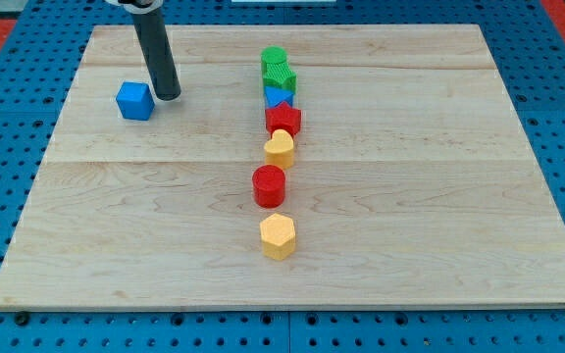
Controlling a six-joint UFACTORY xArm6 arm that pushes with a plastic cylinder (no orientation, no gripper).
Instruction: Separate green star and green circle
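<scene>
In the camera view, our tip (168,95) is a bare rod holding nothing, just right of the blue cube (135,100). The green circle (274,60) touches the green star (281,77) atop a column above the blue triangle (278,97) and red star (283,120). We should wedge between the greens sideways; open wooden board (439,147) lies both ways, the top edge close.

Bright, even light; sharp focus
</scene>
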